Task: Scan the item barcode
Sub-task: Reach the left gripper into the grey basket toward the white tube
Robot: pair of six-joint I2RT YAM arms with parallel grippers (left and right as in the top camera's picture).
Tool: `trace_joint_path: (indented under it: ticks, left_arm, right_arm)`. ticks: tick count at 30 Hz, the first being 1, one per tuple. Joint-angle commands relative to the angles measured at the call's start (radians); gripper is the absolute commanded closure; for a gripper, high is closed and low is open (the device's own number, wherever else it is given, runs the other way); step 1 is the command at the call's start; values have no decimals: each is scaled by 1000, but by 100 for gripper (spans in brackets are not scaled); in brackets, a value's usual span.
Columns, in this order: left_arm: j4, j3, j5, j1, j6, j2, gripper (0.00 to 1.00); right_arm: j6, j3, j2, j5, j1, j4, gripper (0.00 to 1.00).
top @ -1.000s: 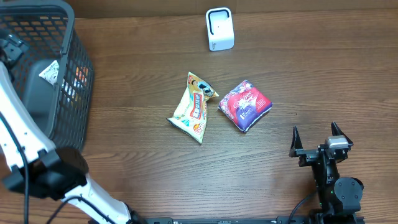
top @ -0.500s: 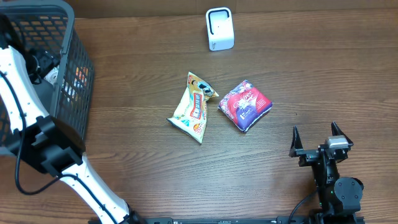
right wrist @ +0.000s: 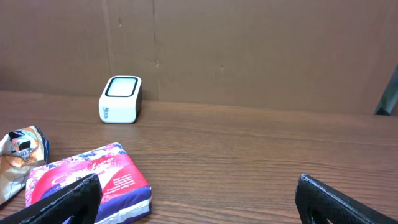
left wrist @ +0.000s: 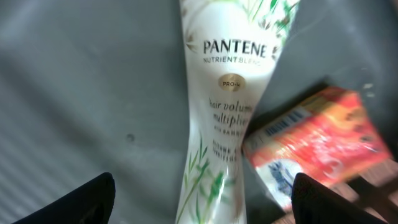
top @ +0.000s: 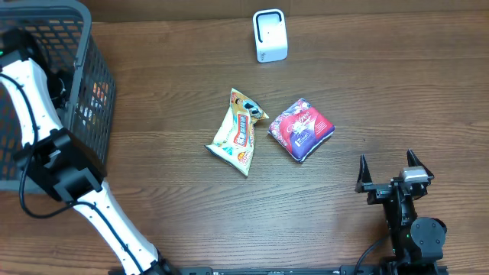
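Left tool (left wrist: 205, 202) spread wide inside the basket (top: 85, 30), Pantene bottle (left wrist: 227, 93) between its fingers, ungripped, right tool (top: 387, 164) wide, empty, above the table (top: 191, 214)

**What the things are made of**

The table (top: 168, 176) is smooth brown wood with fine lines. The basket (top: 95, 99) is dark plastic mesh. The scanner (top: 270, 36) is shiny white plastic. The yellow bag (top: 238, 131) is crinkly, shiny foil. The red pack (top: 301, 128) has glossy wrap. The shampoo bottle (left wrist: 224, 93) is smooth white plastic.
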Motion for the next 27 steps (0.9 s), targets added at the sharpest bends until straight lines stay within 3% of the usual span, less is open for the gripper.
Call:
trace_joint_path:
  ticks: [1,5,9,11,14,16,27]
  left_arm:
    - [-2,1,11,-10,15,60,17]
    - [-2,0,7,-10,15,76,19]
    - [-2,0,0,-10,16,77,35]
    - [-7,0,-1,-10,20,77,47]
    - [-22,0,-19,-10,20,77,82]
    - [-38,0,-26,-10,27,76,96]
    - [-67,25,-21,11,2,-60,96]
  right_arm:
    - [-4,-10,-8,2,-5,6,0]
    - [-3,-10,-8,2,-5,6,0]
    - [-4,-10,-8,2,-5,6,0]
    - [-4,-10,-8,2,-5,6,0]
    - [-3,-10,-8,2,-5,6,0]
    - [-4,-10,-8,2,-5,6,0]
    - [-4,-10,-8,2,-5,6,0]
